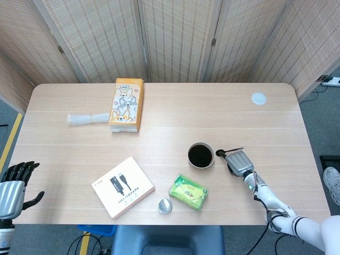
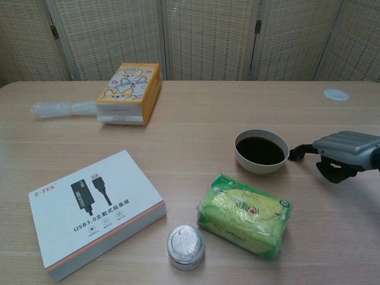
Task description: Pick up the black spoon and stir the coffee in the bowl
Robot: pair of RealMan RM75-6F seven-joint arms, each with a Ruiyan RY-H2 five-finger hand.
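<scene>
Spoon [image 1: 227,152] just right of the bowl [image 1: 201,155], right hand [image 1: 239,162] curled at its handle; grip looks begun but unconfirmed. Lifting and stirring coffee [image 2: 260,150] remain.

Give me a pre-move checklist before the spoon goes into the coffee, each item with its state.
1. Right hand holds the black spoon: cannot tell, the handle shows beside the hand.
2. Spoon clear of the table: cannot tell.
3. Bowl upright, coffee inside: ok.
4. Spoon head beside the bowl's rim, not yet in the coffee: ok.
5. Green packet apart from the bowl: ok.
6. Left hand off the table, away from everything: ok.
</scene>
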